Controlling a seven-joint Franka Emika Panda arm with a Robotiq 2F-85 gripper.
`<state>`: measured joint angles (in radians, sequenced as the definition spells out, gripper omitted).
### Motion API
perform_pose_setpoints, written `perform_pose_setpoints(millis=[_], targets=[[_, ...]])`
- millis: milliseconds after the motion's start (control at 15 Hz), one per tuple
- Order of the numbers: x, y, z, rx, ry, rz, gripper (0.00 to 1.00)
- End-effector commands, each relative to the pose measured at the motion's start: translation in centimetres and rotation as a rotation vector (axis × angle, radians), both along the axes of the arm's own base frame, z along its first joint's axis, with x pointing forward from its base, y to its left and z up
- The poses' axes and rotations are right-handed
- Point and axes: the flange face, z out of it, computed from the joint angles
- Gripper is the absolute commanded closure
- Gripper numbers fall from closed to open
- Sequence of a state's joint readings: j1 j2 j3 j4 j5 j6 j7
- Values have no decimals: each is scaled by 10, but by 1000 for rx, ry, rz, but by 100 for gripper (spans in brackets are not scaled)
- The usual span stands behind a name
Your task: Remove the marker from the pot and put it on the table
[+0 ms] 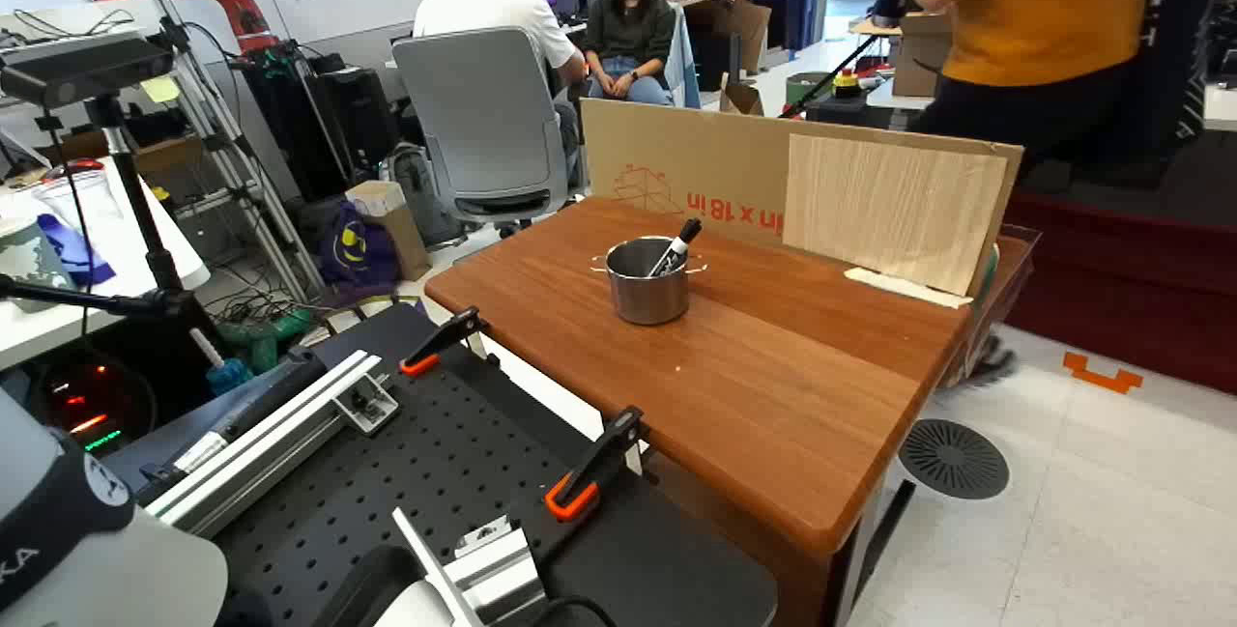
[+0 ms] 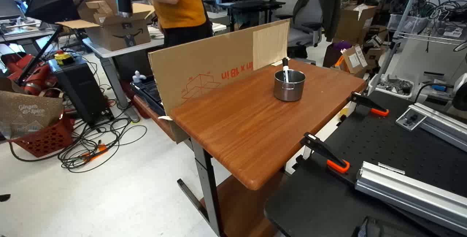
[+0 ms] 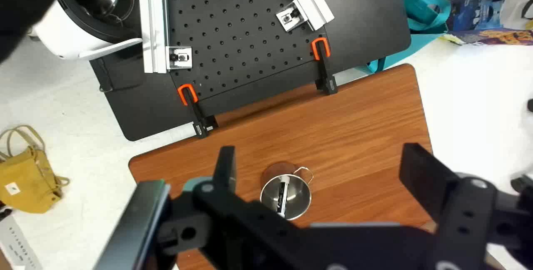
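Note:
The marker is white with a black label and a black cap. It leans in the pot, cap end above the rim, in both exterior views, at marker (image 1: 673,256) and marker (image 2: 286,72). The grey metal pot (image 1: 649,303), also in an exterior view as pot (image 2: 288,93), stands upright on the brown wooden table (image 1: 763,371). In the wrist view the marker (image 3: 283,195) leans in the pot (image 3: 299,198), its cap end hidden by the gripper. My gripper (image 3: 321,162) is wide open and empty, high above the table (image 3: 354,124), the pot nearer its left finger. The exterior views do not show it.
A black perforated bench (image 1: 464,443) adjoins the table, with orange-tipped clamps (image 1: 594,468) at the seam and aluminium rails (image 1: 280,443) on it. A cardboard panel (image 1: 696,158) stands along the table's far edge. A person in orange (image 1: 1044,9) stands behind it.

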<state>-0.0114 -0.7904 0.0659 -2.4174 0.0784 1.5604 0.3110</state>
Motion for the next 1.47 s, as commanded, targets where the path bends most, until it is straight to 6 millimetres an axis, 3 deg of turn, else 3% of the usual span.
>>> perform_pose_setpoints(millis=[0,600,800,1067,1400], targets=[[0,0,2,0,-1,0,0],[0,0,2,0,-3,0,0],[11,0,-7,21,-56,-37,0],[37,-2,-34,27,-138,-96,0],[82,-8,-96,36,-213,-183,0]])
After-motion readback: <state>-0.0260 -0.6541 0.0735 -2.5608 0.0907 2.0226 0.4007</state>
